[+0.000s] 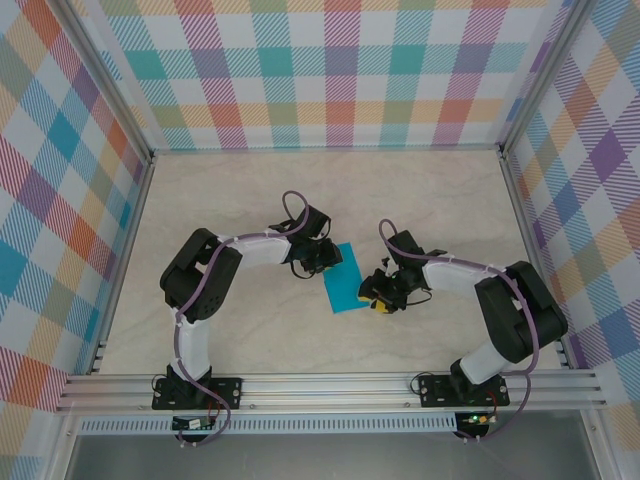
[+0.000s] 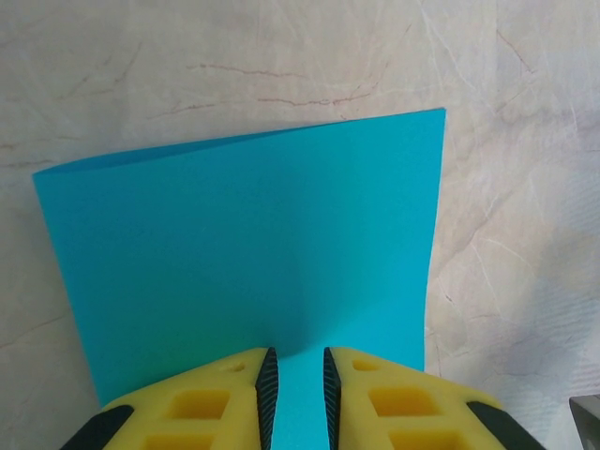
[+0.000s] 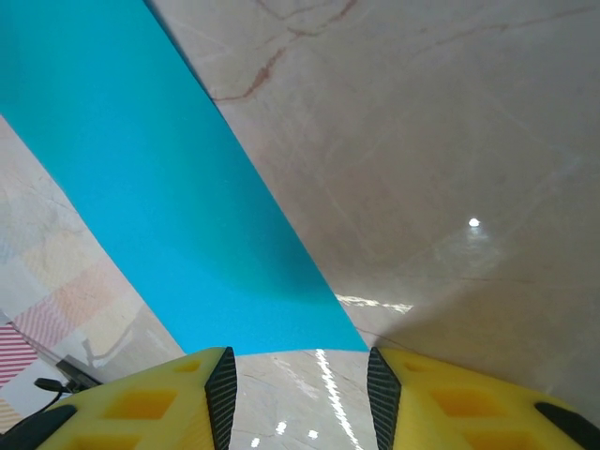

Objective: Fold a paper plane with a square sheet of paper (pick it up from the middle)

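Left gripper jaws stand narrowly apart over the paper, and right gripper jaws gape, its edge just ahead. Best to press the fold flat, keeping the edges aligned.

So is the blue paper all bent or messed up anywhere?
A bit, yes. The paper isn't lying flat: in the left wrist view its right edge curves instead of running straight, and the far edge looks doubled, as if loosely folded over. No rips show.
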You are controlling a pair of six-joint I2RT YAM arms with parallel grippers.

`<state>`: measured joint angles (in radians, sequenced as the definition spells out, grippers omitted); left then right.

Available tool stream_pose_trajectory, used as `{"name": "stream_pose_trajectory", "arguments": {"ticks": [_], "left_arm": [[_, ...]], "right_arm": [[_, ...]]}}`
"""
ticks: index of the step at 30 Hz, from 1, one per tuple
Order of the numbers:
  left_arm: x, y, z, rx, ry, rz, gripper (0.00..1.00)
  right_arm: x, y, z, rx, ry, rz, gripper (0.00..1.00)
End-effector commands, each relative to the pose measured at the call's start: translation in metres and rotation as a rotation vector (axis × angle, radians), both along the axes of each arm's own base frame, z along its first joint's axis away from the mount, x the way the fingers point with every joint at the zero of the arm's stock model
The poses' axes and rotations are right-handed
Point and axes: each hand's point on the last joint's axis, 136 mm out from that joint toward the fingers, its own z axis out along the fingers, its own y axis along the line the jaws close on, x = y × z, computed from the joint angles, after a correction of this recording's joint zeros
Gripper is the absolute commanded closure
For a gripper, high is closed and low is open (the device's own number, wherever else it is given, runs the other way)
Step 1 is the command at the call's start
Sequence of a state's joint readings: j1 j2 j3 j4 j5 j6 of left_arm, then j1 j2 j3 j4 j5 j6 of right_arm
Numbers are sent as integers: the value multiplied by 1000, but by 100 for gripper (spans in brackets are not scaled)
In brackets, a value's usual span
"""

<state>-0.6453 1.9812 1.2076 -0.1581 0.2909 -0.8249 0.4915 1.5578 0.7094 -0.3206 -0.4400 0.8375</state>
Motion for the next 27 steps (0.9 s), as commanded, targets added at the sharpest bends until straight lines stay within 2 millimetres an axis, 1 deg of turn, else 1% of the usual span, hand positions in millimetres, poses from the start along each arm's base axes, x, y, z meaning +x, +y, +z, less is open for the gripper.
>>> {"name": "stream_pose_trajectory", "arguments": {"ticks": [1, 8, 11, 15, 18, 20, 22, 24, 25, 27], "left_arm": [[-17, 13, -28, 59, 78, -11, 77], [-19, 13, -26, 54, 77, -16, 77], [-20, 13, -28, 53, 81, -13, 77], [-21, 14, -28, 55, 81, -13, 77], [-22, 14, -28, 56, 80, -12, 77], [-21, 14, -26, 56, 79, -12, 77], [-21, 14, -27, 57, 80, -11, 77], [-21, 14, -28, 59, 83, -12, 77], [-22, 14, -28, 61, 84, -11, 77], [-22, 14, -28, 60, 85, -12, 77]], "right_arm": [[21, 20, 10, 82, -56, -6, 56], [29, 23, 14, 83, -59, -23, 56], [32, 26, 16, 95, -61, -21, 56], [36, 28, 17, 94, -70, -14, 53], [40, 28, 20, 91, -95, 3, 49], [44, 23, 19, 45, -115, 11, 48], [46, 11, 19, -48, -126, 17, 47], [47, 1, 19, -106, -142, 21, 45], [45, -1, 18, -119, -141, 31, 45], [40, 2, 13, -103, -118, 55, 46]]}}
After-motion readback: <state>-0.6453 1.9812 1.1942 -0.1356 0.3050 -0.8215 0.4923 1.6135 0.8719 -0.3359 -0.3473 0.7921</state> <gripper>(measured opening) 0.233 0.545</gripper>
